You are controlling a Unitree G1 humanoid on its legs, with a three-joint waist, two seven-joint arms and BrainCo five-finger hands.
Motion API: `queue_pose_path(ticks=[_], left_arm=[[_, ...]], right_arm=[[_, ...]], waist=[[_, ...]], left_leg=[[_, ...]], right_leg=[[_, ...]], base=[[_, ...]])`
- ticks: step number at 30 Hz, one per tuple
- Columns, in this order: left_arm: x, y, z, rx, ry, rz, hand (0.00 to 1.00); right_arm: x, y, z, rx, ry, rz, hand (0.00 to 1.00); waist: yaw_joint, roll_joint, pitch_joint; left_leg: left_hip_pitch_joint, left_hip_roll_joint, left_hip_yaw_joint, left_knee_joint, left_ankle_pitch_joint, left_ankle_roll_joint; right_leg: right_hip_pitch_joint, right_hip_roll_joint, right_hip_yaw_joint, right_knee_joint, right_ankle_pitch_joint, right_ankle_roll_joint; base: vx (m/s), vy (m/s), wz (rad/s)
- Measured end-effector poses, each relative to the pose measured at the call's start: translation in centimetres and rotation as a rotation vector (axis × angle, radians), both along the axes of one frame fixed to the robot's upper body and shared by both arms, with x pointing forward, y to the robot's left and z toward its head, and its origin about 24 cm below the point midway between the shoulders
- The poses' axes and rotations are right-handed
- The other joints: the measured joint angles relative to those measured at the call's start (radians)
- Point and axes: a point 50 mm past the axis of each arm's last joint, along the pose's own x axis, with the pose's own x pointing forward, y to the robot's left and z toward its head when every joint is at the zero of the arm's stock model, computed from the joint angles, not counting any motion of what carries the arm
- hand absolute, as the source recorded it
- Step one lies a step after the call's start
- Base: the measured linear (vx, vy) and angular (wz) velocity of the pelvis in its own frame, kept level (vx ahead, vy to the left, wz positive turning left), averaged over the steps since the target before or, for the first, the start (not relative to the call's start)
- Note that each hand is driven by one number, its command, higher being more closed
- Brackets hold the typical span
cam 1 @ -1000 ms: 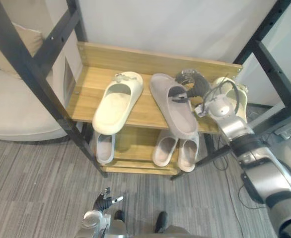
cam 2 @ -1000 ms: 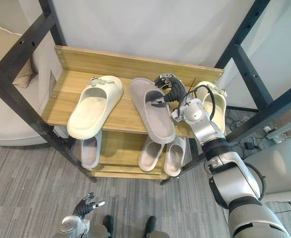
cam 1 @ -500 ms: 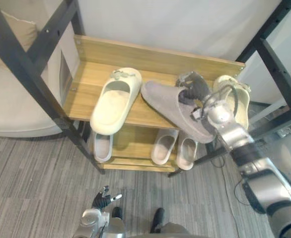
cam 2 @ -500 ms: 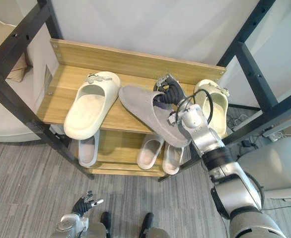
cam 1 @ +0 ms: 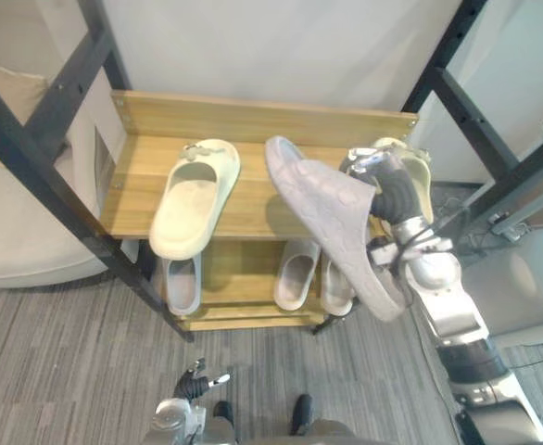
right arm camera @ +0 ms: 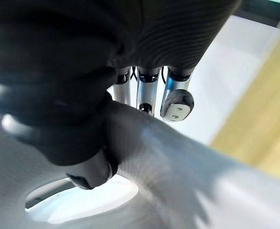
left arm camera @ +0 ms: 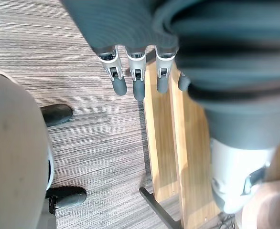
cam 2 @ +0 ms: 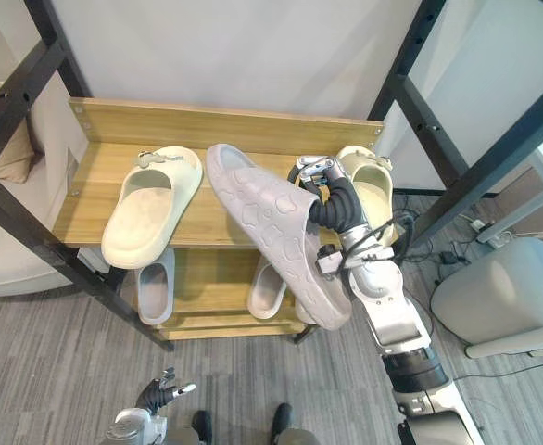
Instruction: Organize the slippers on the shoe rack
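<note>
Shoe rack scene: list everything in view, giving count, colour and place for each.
shoe rack: one, light wood, against the white wall
left cream slipper: one, cream, top shelf, left part
right cream slipper: one, cream, top shelf, right end, behind the right hand
grey slipper: one, grey, held clear of the top shelf, upper facing the camera
lower slippers: three, pale grey, lower shelf, one at the left, two side by side further right
seat: one, off-white, left of the rack
pouf: one, pale grey, on the floor, right of the rack
floor: grey striped carpet
right hand: curled round the grey slipper
left hand: low over the floor, fingers straight
</note>
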Motion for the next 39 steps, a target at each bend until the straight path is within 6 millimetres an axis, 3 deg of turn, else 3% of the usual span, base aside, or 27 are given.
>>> queue_pose_path(ticks=[4, 13, 14, 15, 16, 19, 20, 21, 24, 29, 33, 37, 39], left_arm=[[-0.4, -0.3, -0.2, -0.007, 0.018, 0.003, 0.00], [-1.2, -0.9, -0.7, -0.015, 0.050, -0.020, 0.00], [-0.8, -1.1, -0.6, -0.011, 0.043, -0.053, 0.00], [-0.7, -1.1, -0.6, -0.010, 0.039, -0.057, 0.00], [0.1, -1.4, -0.3, -0.012, 0.017, -0.074, 0.00], [2.1, -2.0, 0.3, -0.012, -0.032, -0.114, 0.00], [2.8, -2.2, 0.6, -0.012, -0.050, -0.120, 0.00], [4.9, -2.5, 1.5, -0.015, -0.113, -0.131, 0.00], [7.1, -2.6, 2.7, -0.027, -0.190, -0.124, 0.00], [9.4, -1.0, 4.7, 0.010, -0.327, -0.052, 0.00], [13.0, -0.7, 7.7, -0.002, -0.477, 0.024, 0.00], [14.6, 0.4, 9.7, -0.040, -0.576, 0.142, 0.00], [15.7, 0.6, 11.3, -0.081, -0.657, 0.199, 0.00]], right_arm=[[-1.6, 0.4, -1.5, 0.057, 0.054, 0.074, 1.00], [-4.6, 3.7, -7.2, -0.007, 0.309, 0.269, 1.00], [-4.6, 4.6, -8.9, -0.037, 0.381, 0.311, 1.00], [-4.6, 4.8, -9.4, -0.047, 0.401, 0.318, 1.00], [-4.2, 5.2, -10.5, -0.098, 0.449, 0.341, 1.00], [-2.8, 5.5, -11.0, -0.183, 0.458, 0.343, 1.00], [-2.1, 5.6, -10.8, -0.226, 0.439, 0.334, 1.00], [-0.5, 5.5, -9.9, -0.296, 0.393, 0.306, 1.00], [1.3, 5.6, -8.3, -0.375, 0.315, 0.260, 1.00], [3.7, 5.9, -5.4, -0.413, 0.203, 0.194, 1.00], [6.5, 5.7, -0.8, -0.390, 0.063, 0.075, 1.00], [7.4, 5.5, 2.4, -0.345, -0.026, 0.010, 1.00], [7.7, 5.2, 4.2, -0.277, -0.071, -0.032, 1.00]], waist=[[-0.003, 0.014, -0.016], [-0.015, 0.059, -0.041], [-0.014, 0.064, -0.037], [-0.014, 0.069, -0.033], [-0.009, 0.085, -0.007], [-0.007, 0.114, 0.057], [-0.007, 0.119, 0.081], [-0.005, 0.128, 0.145], [0.006, 0.140, 0.199], [0.010, 0.134, 0.238], [0.012, 0.128, 0.284], [0.021, 0.125, 0.314], [0.044, 0.126, 0.320]], left_leg=[[0.020, -0.002, -0.001, 0.000, -0.002, -0.002], [0.031, -0.001, -0.006, 0.007, -0.011, -0.013], [-0.031, 0.016, -0.009, 0.113, -0.059, -0.013], [-0.055, 0.023, -0.011, 0.159, -0.076, -0.009], [-0.132, 0.056, -0.018, 0.315, -0.138, -0.006], [-0.271, 0.095, -0.038, 0.515, -0.210, -0.002], [-0.314, 0.099, -0.047, 0.561, -0.223, 0.001], [-0.403, 0.109, -0.066, 0.668, -0.262, -0.001], [-0.530, 0.125, -0.086, 0.775, -0.294, -0.002], [-0.704, 0.145, -0.113, 0.935, -0.324, -0.010], [-0.907, 0.172, -0.152, 1.111, -0.352, -0.007], [-1.053, 0.182, -0.183, 1.243, -0.383, -0.010], [-1.153, 0.195, -0.203, 1.316, -0.399, -0.006]], right_leg=[[0.022, -0.003, -0.001, 0.000, -0.001, 0.001], [0.019, -0.010, -0.001, 0.040, -0.031, 0.011], [-0.034, -0.019, 0.001, 0.132, -0.076, 0.008], [-0.049, -0.019, 0.001, 0.156, -0.087, 0.004], [-0.091, -0.018, 0.000, 0.249, -0.127, 0.000], [-0.217, -0.029, 0.000, 0.441, -0.206, -0.006], [-0.260, -0.038, -0.001, 0.500, -0.228, -0.009], [-0.350, -0.059, -0.008, 0.619, -0.283, -0.016], [-0.472, -0.077, -0.021, 0.739, -0.327, -0.029], [-0.645, -0.113, -0.031, 0.928, -0.388, -0.063], [-0.826, -0.138, -0.051, 1.105, -0.439, -0.092], [-0.960, -0.160, -0.051, 1.240, -0.486, -0.101], [-1.047, -0.171, -0.058, 1.307, -0.509, -0.107]], base=[[-0.01, -0.002, 0.00], [-0.01, -0.010, 0.02], [-0.04, -0.035, 0.04], [-0.06, -0.060, 0.08], [-0.08, -0.047, 0.08], [-0.13, -0.023, 0.12], [-0.20, -0.038, 0.27], [-0.20, -0.049, 0.25], [-0.23, -0.075, 0.14], [-0.11, -0.049, 0.08], [-0.08, -0.023, 0.06], [-0.12, 0.015, 0.06], [-0.10, 0.053, -0.03]])
